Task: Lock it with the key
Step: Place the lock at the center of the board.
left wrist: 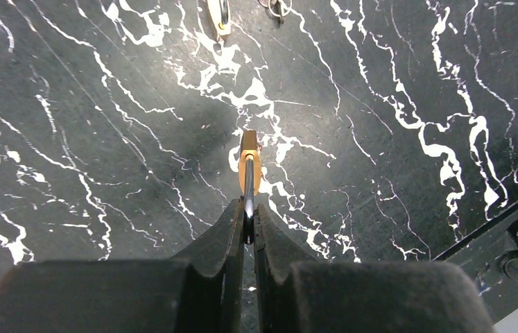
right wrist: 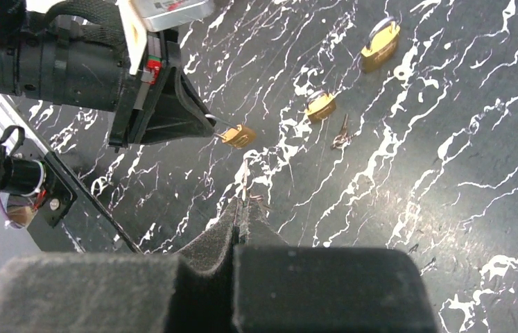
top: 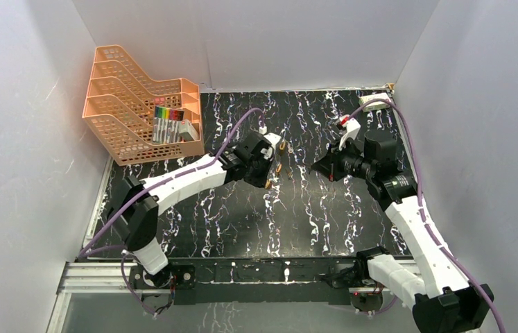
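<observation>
Well off to the left of my left pincer [left wrist: 245, 223] sits an orange rack [top: 141, 104] with pens in it, not part of this job. The left pincer has its jaws pressed almost together on the shackle of a brass padlock [left wrist: 249, 163]. The lock body sticks out just past the tips, over the table [top: 242, 222]; it does not touch it.

To that pincer's right lie a nearer spare padlock [right wrist: 321, 105] and a farther spare padlock [right wrist: 381, 43]. A loose key [right wrist: 341, 132] lies just beside the nearer one. My right pincer [right wrist: 242, 208] faces the left one, with its tips near the held lock but apart from it. Its jaws are fully together with a tiny sliver at the tips; it may be a key, but I cannot tell.

I judge the step in hand to be setting the held lock down on the table.
- Bring the left pincer down to the table, away from the right pincer.
- Let the lock rest on the table, then open the jaws.
- Lower it gently, because the lock will likely swivel when held only by its shackle.

The left wrist view shows the grip on the shackle edge-on but not the right pincer. The right wrist view shows all three locks, the loose key and the left pincer side-on. From the top view I see both arms facing each other, but the locks are too small to read.
</observation>
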Tool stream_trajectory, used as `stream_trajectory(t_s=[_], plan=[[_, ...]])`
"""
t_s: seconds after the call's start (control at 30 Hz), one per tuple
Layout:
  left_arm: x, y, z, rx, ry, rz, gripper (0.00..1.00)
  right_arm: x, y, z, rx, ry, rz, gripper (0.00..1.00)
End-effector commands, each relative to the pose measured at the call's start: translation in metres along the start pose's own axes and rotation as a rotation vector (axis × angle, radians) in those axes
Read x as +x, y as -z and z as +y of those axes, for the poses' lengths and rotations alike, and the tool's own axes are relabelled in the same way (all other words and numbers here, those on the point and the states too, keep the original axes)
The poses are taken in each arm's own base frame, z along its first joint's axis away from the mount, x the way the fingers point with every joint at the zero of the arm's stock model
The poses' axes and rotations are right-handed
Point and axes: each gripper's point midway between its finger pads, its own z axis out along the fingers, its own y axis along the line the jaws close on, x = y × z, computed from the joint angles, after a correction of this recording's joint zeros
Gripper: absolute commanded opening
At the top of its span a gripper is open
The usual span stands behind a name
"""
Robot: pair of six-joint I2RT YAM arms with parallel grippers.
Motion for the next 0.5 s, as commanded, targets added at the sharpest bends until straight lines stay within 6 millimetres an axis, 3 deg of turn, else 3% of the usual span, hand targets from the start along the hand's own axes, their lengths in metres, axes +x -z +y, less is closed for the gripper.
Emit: stream_trajectory(t_s=[0.0, 0.47], plan=[[-0.005, -0.005, -0.008, 0.003, 0.000, 0.009, 0.00, 0.004, 0.003, -0.001, 0.010, -0.005, -0.016, 0.00], [0.024, -0.036, -0.017, -0.011, -0.022, 0.116, 0.00, 0.021, 0.003, -0.004, 0.023, -0.025, -0.003, 0.00]])
